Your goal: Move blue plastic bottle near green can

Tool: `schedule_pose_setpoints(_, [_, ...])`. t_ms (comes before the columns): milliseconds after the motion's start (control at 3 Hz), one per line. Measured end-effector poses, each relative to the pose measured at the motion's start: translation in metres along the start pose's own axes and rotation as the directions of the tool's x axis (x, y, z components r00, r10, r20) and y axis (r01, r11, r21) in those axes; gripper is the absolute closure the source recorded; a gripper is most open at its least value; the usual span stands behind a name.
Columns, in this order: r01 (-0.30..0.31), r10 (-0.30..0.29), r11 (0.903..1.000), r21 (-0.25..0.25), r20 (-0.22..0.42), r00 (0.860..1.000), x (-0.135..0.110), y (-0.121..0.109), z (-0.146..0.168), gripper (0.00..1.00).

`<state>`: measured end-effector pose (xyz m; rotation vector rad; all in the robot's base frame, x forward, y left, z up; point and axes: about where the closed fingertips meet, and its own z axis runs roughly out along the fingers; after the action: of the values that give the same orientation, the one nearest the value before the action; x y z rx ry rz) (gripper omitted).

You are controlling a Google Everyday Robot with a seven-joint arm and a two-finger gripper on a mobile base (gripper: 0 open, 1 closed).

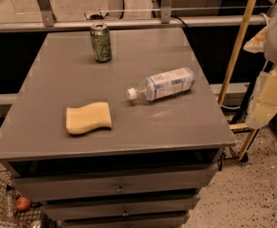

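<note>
Your tool (pixel 267 99) hangs right of the tabletop (pixel 58 80); it's open. The bottle (pixel 163 84) lies sideways, apart from the upright can (pixel 101 42).

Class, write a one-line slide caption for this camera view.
A blue plastic bottle lies on the grey cabinet, green can upright behind, yellow sponge nearby; gripper off right edge.

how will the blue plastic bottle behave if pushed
The blue plastic bottle lies on its side, so it will probably roll rather than slide. Its clear wall suggests it is light and may dent when squeezed. The end effector is at the right edge, beside the cabinet.
</note>
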<state>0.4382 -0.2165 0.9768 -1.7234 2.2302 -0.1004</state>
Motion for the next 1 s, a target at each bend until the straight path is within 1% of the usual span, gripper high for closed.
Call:
schedule_pose_setpoints(333, [0.0,0.0,1.0,0.0,0.0,1.0,0.0,0.0,0.0,0.0])
schedule_pose_setpoints(667, [-0.004,0.004,1.0,0.002,0.023,1.0,-0.002,-0.002,0.004,0.0])
schedule_pose_setpoints(1000, [0.058,-0.058,0.9983,-0.008,0.073,0.996,-0.022,-0.022,0.027,0.0])
